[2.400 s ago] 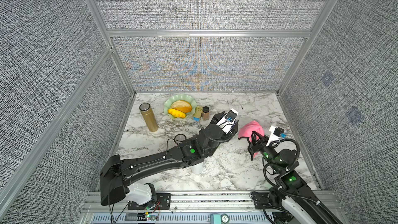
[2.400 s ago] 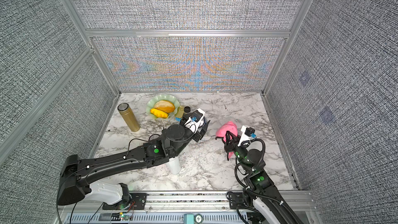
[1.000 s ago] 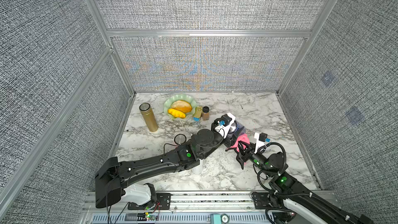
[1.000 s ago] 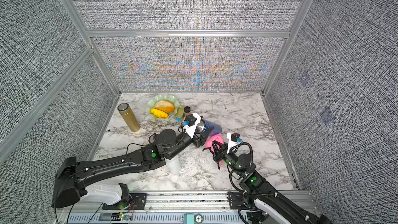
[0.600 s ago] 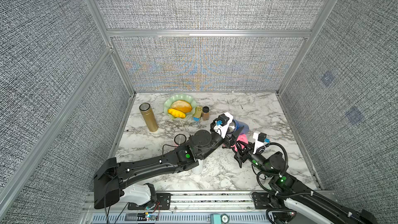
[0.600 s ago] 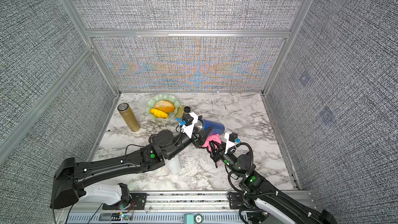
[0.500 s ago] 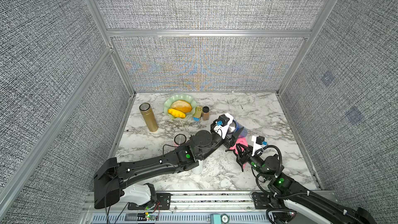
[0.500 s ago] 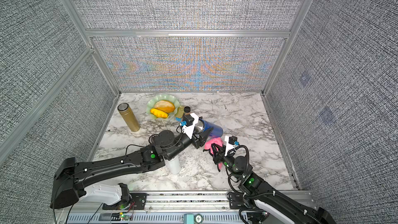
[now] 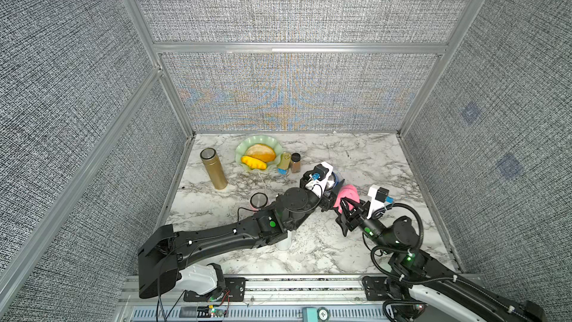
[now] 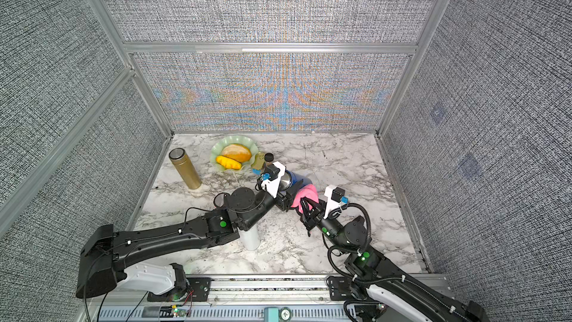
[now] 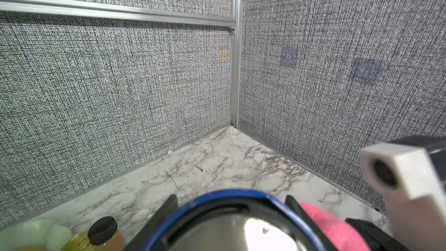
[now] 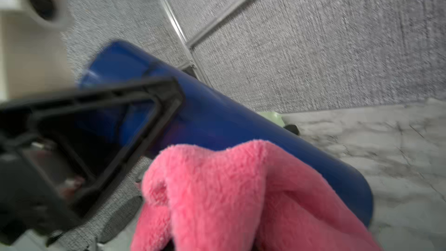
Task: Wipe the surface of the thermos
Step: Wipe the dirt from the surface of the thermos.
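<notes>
Closing in since earlier, right tool (image 9: 348, 209), clamped on pink cloth (image 9: 346, 193), meets blue thermos (image 10: 295, 178) from lower right; left tool (image 9: 329, 195) clamps the thermos, its long axis running rightward.

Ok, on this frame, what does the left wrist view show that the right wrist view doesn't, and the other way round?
Only left wrist: the thermos end-on, a shiny steel face in a blue rim, and the brown body of the jar. Only right wrist: the thermos's blue side along its length, with the cloth seemingly touching it. Both: thermos, left fingers clamping it, pink cloth, green plate, marble table.
</notes>
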### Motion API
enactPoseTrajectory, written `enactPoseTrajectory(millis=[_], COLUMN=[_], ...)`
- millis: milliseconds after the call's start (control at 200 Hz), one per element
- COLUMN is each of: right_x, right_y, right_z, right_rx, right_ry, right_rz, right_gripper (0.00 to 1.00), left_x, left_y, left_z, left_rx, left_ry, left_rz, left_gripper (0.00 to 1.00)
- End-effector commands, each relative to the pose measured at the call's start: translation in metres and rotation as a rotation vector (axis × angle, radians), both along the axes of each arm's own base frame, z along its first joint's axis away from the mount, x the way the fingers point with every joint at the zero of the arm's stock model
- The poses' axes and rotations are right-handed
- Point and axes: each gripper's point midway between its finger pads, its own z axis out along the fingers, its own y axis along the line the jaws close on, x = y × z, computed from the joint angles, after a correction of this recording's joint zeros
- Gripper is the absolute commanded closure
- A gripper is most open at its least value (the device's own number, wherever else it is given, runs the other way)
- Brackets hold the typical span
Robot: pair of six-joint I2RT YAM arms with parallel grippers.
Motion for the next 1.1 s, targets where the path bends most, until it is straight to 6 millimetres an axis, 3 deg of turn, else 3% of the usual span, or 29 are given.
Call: enactPoseTrajectory(millis=[0, 90, 275, 360, 430, 600, 710, 795, 996, 1091], right_x=[0.017, 0.016, -0.007, -0.019, -0.019, 0.007, 0.010, 0.007, -0.009, -0.006], right_y=[-0.033, -0.031, -0.007, -0.003, -0.005, -0.036, -0.044, -0.038, -0.002, 0.011], right_z=[-0.041, -0.040, 0.042, 0.064, 0.060, -0.015, -0.037, -0.022, 0.052, 0.054], right_rx=[0.009, -0.003, 0.046, 0.084, 0.087, 0.043, 0.024, 0.021, 0.052, 0.074], right_ry=[0.056, 0.048, -0.063, -0.106, -0.101, 0.026, 0.058, 0.026, -0.060, -0.056], right_rz=[-0.205, -0.191, -0.007, 0.055, 0.052, -0.179, -0.221, -0.188, 0.025, 0.066], right_gripper=[1.00, 1.00, 1.00, 1.00, 1.00, 1.00, 1.00, 1.00, 1.00, 1.00], left_x=[-0.012, -0.014, -0.016, -0.016, -0.013, -0.026, -0.033, -0.039, -0.046, -0.052], left_y=[-0.006, -0.008, -0.014, -0.019, -0.026, -0.029, -0.013, 0.003, 0.018, 0.016], left_z=[0.023, 0.022, 0.022, 0.028, 0.031, 0.029, 0.026, 0.022, 0.026, 0.023], left_rx=[-0.097, -0.103, -0.092, -0.080, -0.051, -0.027, -0.043, -0.060, -0.061, -0.058], left_ry=[-0.036, -0.039, -0.051, -0.090, -0.098, -0.137, -0.169, -0.203, -0.262, -0.276], left_rz=[-0.074, -0.089, -0.117, -0.120, -0.116, -0.194, -0.195, -0.188, -0.191, -0.222], left_gripper=[1.00, 1.00, 1.00, 1.00, 1.00, 1.00, 1.00, 1.00, 1.00, 1.00])
